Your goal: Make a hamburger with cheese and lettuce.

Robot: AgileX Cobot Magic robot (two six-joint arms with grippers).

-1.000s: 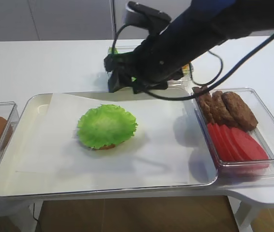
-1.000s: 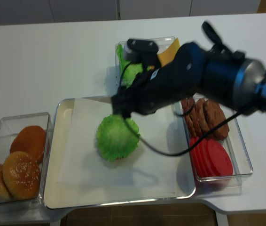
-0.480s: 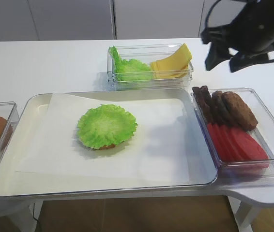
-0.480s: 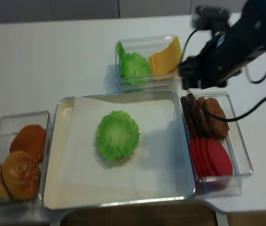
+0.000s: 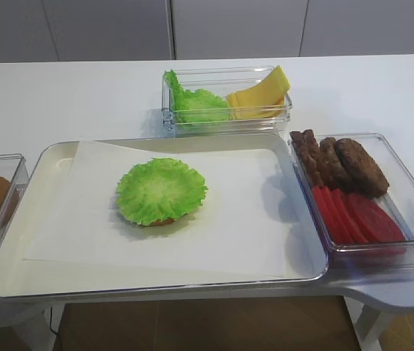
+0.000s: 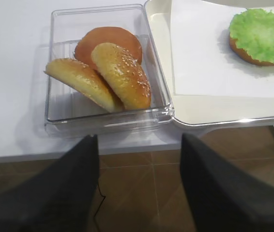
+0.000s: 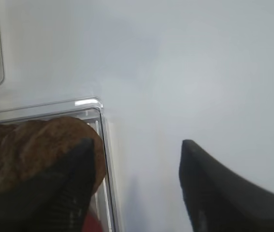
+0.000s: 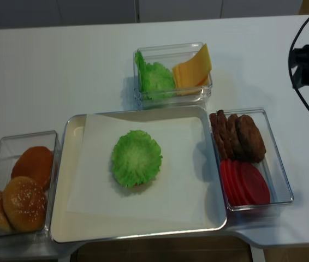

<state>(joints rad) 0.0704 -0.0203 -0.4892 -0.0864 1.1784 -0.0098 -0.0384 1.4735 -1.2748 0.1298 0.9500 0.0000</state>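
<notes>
- At the far left of your overhead view you have a clear bin [image 8: 1, 143] holding sesame buns [image 8: 23, 202]; in the left wrist view the same buns sit in the upper middle of the frame
- Your left gripper [image 6: 139, 186] shows only in its own wrist view, at the bottom of the frame below the bun bin; its two dark fingers [image 6: 64, 193] stand well apart with nothing between them
- In the centre of the overhead view you see the metal tray [image 8: 75, 123] lined with white paper [image 8: 182, 164]
- The hamburger [image 8: 136, 158] lies on that paper, at the tray's middle; so far it is a bun half with the lettuce [image 5: 161, 190] covering it, a sliver of brown rim showing under the leaf's lower edge
- Above the tray, upper centre, a clear box [image 8: 171, 48] holds spare lettuce leaves on its left and the cheese [image 8: 192, 68] leaning on its right
- Right of the tray, a clear bin [image 8: 277, 147] holds brown patties [image 8: 242, 136] at the top and red tomato slices [image 8: 247, 183] below
- Your right gripper [image 7: 134, 186] hangs over the white table at the patty bin's corner; its fingers [image 7: 209, 188] are spread wide and empty
</notes>
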